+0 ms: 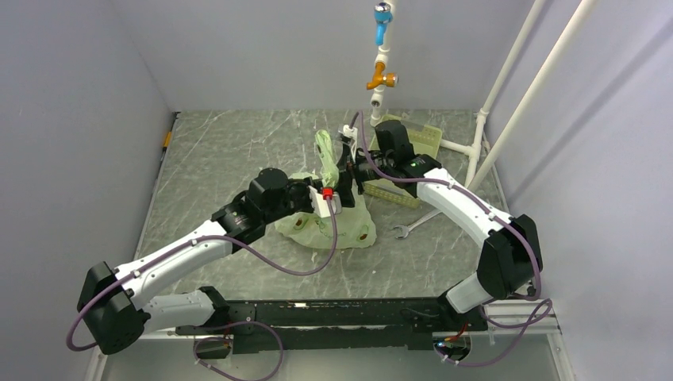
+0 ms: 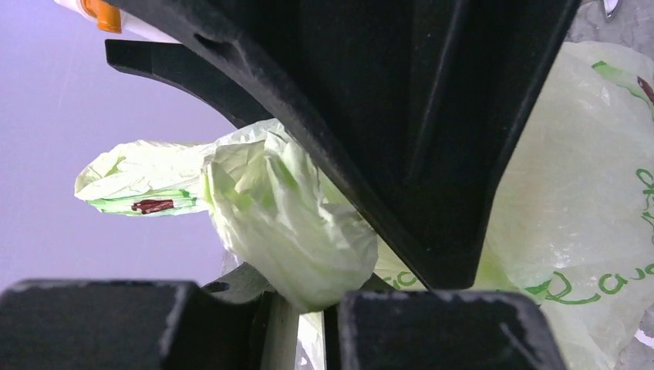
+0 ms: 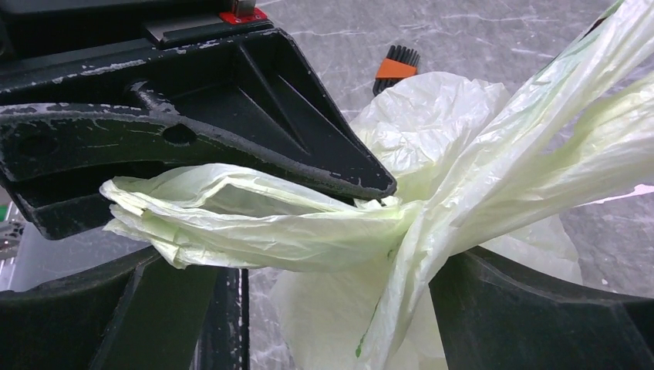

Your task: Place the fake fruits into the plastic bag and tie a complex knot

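Two robot arms meet over a pale green plastic bag that lies slumped on a grey marbled table. The left gripper, just above the bag's middle, is clenched on a bunched strip of the bag's film. The right gripper, on the bag's far side, is spread wide. A twisted handle rises upright from the bag's top and runs between the right fingers without being clamped. In the right wrist view, two strands of film cross at a twist close to the left fingertip. No fruits are visible, and whether they lie inside the bag cannot be told. A wrench lies to the right of the bag, and a green tray sits beyond it.

The step in hand appears to be the knot. To do it well, the left gripper should probably hold its pinch firm so the crossing does not slip. The right gripper should close on the loose strand near the twist, not at its tip, and draw it through slowly. Thin film stretches and tears, so the pull should be gentle and along the strand.
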`<state>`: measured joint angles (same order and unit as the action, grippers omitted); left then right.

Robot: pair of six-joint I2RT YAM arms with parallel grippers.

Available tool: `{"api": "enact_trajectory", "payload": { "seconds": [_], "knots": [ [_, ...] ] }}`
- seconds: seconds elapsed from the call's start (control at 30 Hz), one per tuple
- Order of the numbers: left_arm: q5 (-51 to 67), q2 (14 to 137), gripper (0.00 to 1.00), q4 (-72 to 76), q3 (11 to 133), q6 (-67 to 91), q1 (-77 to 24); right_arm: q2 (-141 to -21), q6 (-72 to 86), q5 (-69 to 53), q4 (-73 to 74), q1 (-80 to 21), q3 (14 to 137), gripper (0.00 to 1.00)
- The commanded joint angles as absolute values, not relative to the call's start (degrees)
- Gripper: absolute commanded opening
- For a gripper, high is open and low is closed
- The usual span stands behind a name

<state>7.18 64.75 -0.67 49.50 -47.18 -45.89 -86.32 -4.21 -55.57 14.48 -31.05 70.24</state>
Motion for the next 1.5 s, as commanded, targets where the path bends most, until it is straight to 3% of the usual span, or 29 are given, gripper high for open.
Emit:
{"api": "enact_trajectory", "payload": {
  "seconds": [0.0,0.2,0.57,0.9,1.1,1.27,1.47],
  "knots": [
    [4.1,65.4,0.18,0.9,50.2,-47.5,-46.7,-86.6,-3.3,-55.6,13.7,-31.5,72.8,1.00],
    [2.2,64.6,0.17,-0.8,49.3,-44.2,-46.6,-84.8,-4.9,-57.1,17.8,-30.8,73.5,1.00],
    [1.8,59.2,0.19,9.0,39.7,-59.1,-46.7,-85.9,4.2,-59.1,14.4,-30.2,74.3,1.00],
    [2.7,57.8,0.23,11.5,39.5,-63.5,-49.7,-88.9,10.9,-51.3,11.7,-30.1,75.2,1.00],
    [2.0,60.2,0.24,10.0,43.3,-61.5,-50.8,-89.3,10.6,-50.4,10.8,-30.8,75.5,0.92],
    [0.2,61.6,0.23,8.1,43.4,-62.2,-51.7,-87.9,8.9,-54.6,10.4,-30.3,74.5,0.99],
    [0.2,58.1,0.21,8.8,37.9,-66.2,-51.7,-86.7,14.1,-57.3,6.3,-27.0,72.0,0.97]
  ]
}}
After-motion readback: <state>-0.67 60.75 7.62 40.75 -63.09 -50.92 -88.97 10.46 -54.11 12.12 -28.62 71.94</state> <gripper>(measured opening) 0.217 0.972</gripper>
